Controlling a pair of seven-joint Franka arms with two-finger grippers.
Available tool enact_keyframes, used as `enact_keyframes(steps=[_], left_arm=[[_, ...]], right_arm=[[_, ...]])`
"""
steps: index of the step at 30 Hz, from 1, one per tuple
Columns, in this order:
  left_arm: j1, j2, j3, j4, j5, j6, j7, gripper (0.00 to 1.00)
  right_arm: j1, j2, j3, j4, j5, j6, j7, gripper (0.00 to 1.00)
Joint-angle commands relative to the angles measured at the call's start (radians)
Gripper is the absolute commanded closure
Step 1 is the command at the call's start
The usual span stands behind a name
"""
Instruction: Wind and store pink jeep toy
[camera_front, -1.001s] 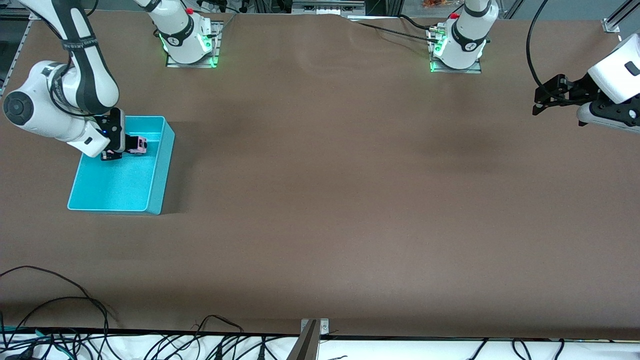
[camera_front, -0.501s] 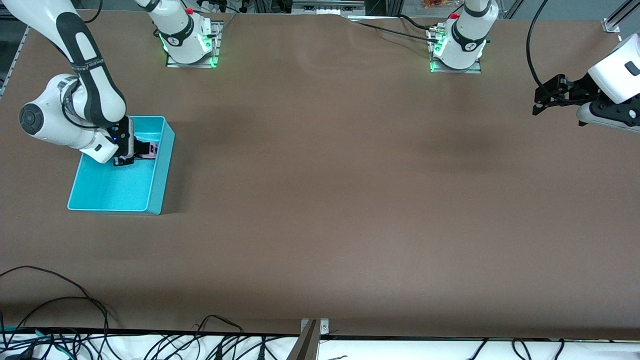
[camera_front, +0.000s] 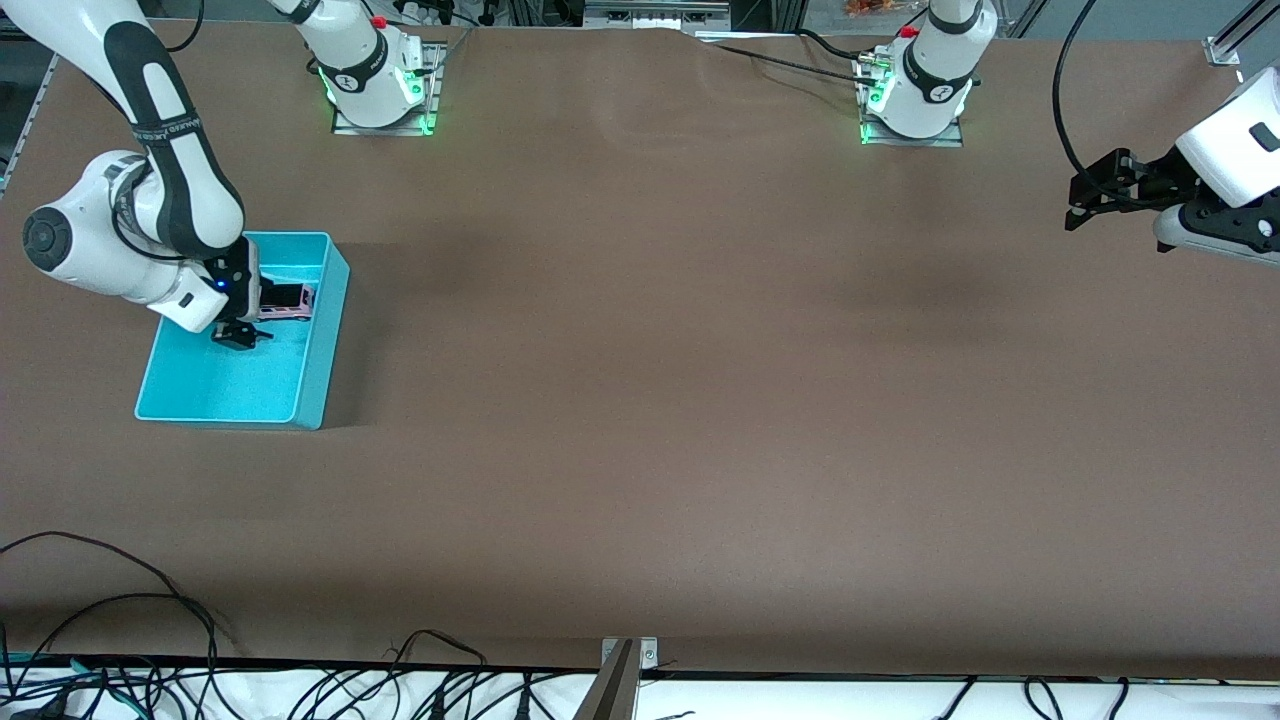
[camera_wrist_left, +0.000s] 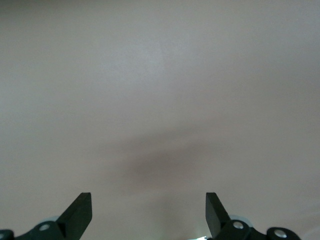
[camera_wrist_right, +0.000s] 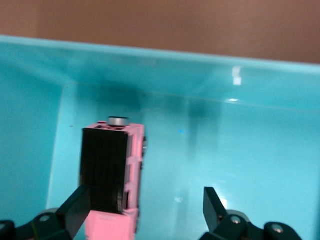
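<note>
Store step basically done: pink jeep toy (camera_wrist_right: 112, 175) sits in turquoise bin (camera_front: 318, 345), just under right pincer (camera_front: 240, 338), jaws apart, not gripping. Next: lift clear. Left pincer (camera_front: 1085, 200) waits over desk (camera_front: 700, 400), jaws apart

Brown table (camera_front: 640, 400) with turquoise bin (camera_front: 318, 370)
</note>
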Motion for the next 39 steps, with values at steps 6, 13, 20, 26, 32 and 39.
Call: enact_keyframes(steps=[6,13,20,26,32,39], left_arm=[[-0.006,0.011,0.01,0.032,-0.028,-0.025,0.002,0.0],[-0.006,0.011,0.01,0.032,-0.028,-0.025,0.002,0.0],[-0.006,0.011,0.01,0.032,-0.028,-0.025,0.002,0.0],[-0.006,0.011,0.01,0.032,-0.028,-0.025,0.002,0.0],[-0.006,0.011,0.01,0.031,-0.028,-0.025,0.002,0.0],[-0.004,0.011,0.01,0.032,-0.031,-0.025,0.002,0.0]], right_arm=[[0.005,-0.03,0.028,0.223,0.022,-0.234,0.152,0.0],[0.045,-0.074,0.026,0.304,0.005,-0.341,0.489,0.0],[0.088,-0.122,0.026,0.408,-0.081,-0.436,0.963,0.0],[0.126,-0.12,0.026,0.548,-0.109,-0.603,1.247,0.0],[0.134,-0.122,0.026,0.658,-0.124,-0.772,1.556,0.0],[0.133,-0.145,0.025,0.744,-0.121,-0.947,1.903,0.0]])
